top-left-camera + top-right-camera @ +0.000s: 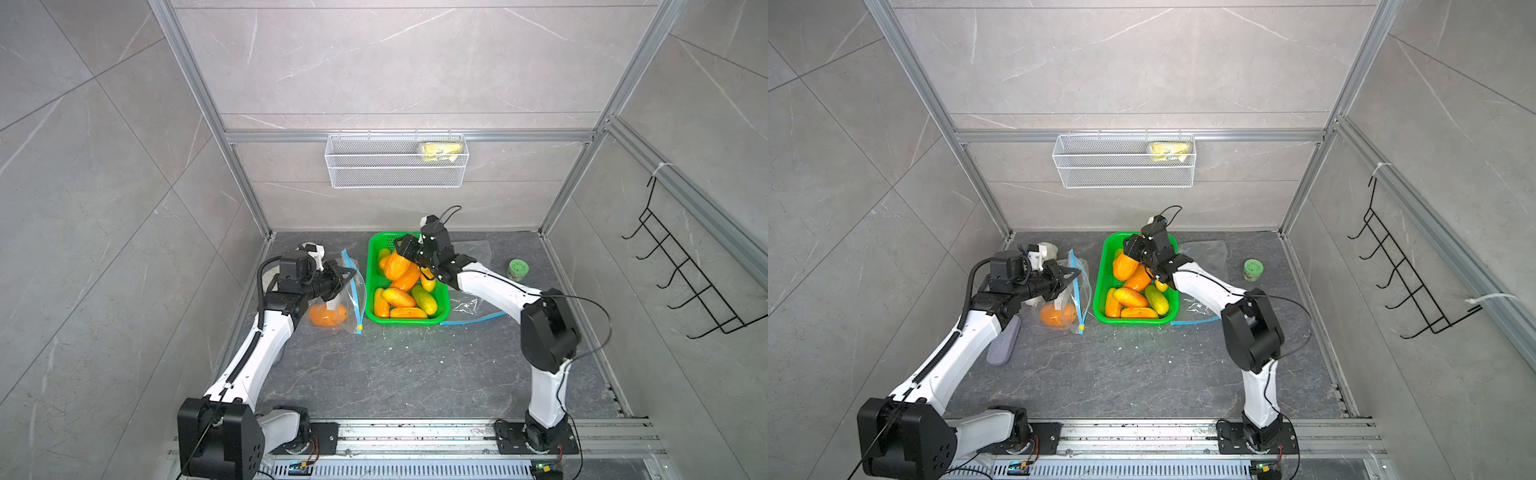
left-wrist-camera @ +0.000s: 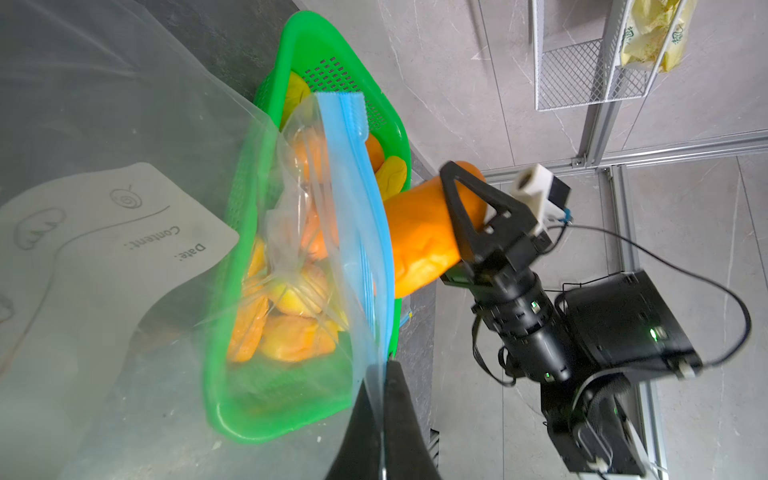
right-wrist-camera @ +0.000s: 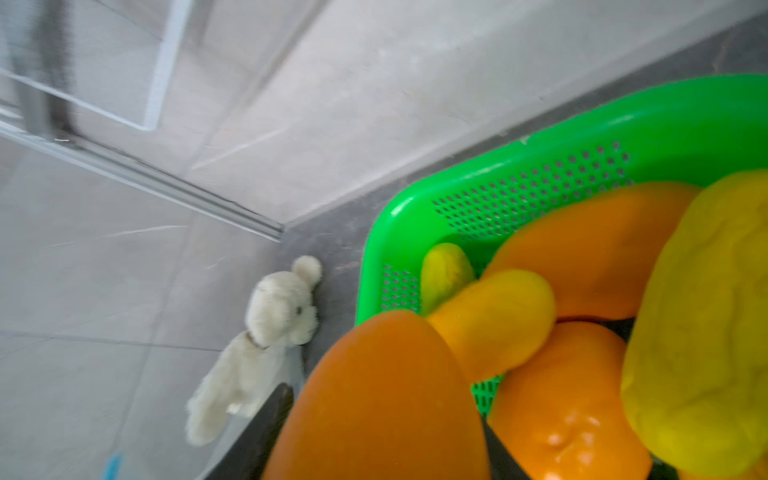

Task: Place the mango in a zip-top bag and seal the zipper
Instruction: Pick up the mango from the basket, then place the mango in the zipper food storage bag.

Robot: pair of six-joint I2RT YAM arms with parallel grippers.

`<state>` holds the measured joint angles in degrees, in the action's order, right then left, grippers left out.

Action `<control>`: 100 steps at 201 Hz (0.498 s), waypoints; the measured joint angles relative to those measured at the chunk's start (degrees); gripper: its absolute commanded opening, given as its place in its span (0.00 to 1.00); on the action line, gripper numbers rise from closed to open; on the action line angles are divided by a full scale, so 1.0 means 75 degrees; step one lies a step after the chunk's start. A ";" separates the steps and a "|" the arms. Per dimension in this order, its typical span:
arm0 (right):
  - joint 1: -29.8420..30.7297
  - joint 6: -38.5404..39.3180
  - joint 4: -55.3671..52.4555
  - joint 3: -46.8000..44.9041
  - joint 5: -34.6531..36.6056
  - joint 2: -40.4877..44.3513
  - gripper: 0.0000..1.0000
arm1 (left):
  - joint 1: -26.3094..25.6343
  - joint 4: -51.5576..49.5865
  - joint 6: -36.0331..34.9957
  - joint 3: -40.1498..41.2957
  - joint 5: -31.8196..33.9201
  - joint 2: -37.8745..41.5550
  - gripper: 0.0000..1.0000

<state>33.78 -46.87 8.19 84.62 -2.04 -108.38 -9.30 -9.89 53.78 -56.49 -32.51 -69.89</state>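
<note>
My right gripper [image 1: 405, 254] [image 3: 380, 436] is shut on an orange mango [image 1: 394, 265] [image 1: 1125, 266] [image 3: 382, 395], held over the far end of the green basket [image 1: 371, 286] [image 1: 1100, 291]. One black finger [image 2: 461, 208] lies across the mango [image 2: 419, 237]. My left gripper [image 1: 347, 272] [image 1: 1073, 272] [image 2: 380, 374] is shut on the edge of a clear zip-top bag [image 1: 355, 293] [image 2: 124, 249] and holds it upright left of the basket. The bag's blue zipper strip [image 2: 357, 187] faces the basket. An orange fruit [image 1: 328, 315] lies in the bag's bottom.
Several more orange, yellow and green mangoes fill the basket. A second bag [image 1: 469, 305] lies flat to its right, near a green can [image 1: 518, 270]. A white plush toy [image 3: 270, 328] sits by the back left wall. A wire shelf [image 1: 397, 162] and a hook rack [image 1: 685, 282] hang on the walls.
</note>
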 measured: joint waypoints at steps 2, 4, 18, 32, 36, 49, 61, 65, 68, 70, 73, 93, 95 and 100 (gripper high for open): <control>0.0015 0.0032 0.0175 -0.0163 0.0000 0.0143 0.11 | -0.0023 0.0003 0.0017 -0.0032 0.0012 -0.0020 0.00; 0.0029 0.0047 0.0373 -0.0329 -0.0020 0.0262 0.11 | -0.0038 -0.0003 0.0026 -0.0055 0.0020 -0.0026 0.00; 0.0198 0.0274 0.1413 -0.1180 -0.0052 0.0979 0.11 | -0.0152 0.0003 0.0114 -0.0312 0.0093 -0.0152 0.00; 0.0507 0.0568 0.2337 -0.1746 -0.0047 0.1513 0.12 | -0.0227 0.0015 0.0192 -0.0577 0.0105 -0.0300 0.00; 0.0632 0.0670 0.2611 -0.1868 -0.0038 0.1641 0.12 | -0.0245 0.0015 0.0213 -0.0650 0.0105 -0.0341 0.00; 0.0982 0.0944 0.3378 -0.2127 -0.0047 0.1886 0.12 | -0.0289 0.0044 0.0268 -0.0804 0.0105 -0.0428 0.00; 0.1309 0.1169 0.4028 -0.2288 -0.0058 0.1996 0.11 | -0.0312 0.0085 0.0309 -0.0868 0.0114 -0.0478 0.00; 0.1405 0.1241 0.4246 -0.2326 -0.0058 0.2002 0.11 | -0.0312 0.0096 0.0315 -0.0871 0.0114 -0.0484 0.00; 0.1460 0.1291 0.4380 -0.2346 -0.0070 0.2002 0.11 | -0.0312 0.0096 0.0321 -0.0871 0.0114 -0.0487 0.00; 0.1483 0.1314 0.4447 -0.2358 -0.0073 0.2002 0.11 | -0.0312 0.0093 0.0323 -0.0871 0.0117 -0.0487 0.00; 0.1527 0.1358 0.4555 -0.2381 -0.0076 0.2002 0.11 | -0.0312 0.0093 0.0329 -0.0871 0.0117 -0.0487 0.00; 0.1696 0.1626 0.5091 -0.2483 -0.0073 0.1955 0.11 | -0.0312 0.0096 0.0379 -0.0871 0.0117 -0.0487 0.00; 0.1705 0.1658 0.5132 -0.2483 -0.0076 0.1938 0.11 | -0.0312 0.0096 0.0382 -0.0871 0.0117 -0.0487 0.00; 0.1714 0.1716 0.5231 -0.2483 -0.0073 0.1897 0.11 | -0.0312 0.0096 0.0399 -0.0871 0.0117 -0.0487 0.00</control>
<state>46.63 -34.00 47.42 66.00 -2.59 -94.15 -11.64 -9.17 56.77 -63.02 -31.64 -73.54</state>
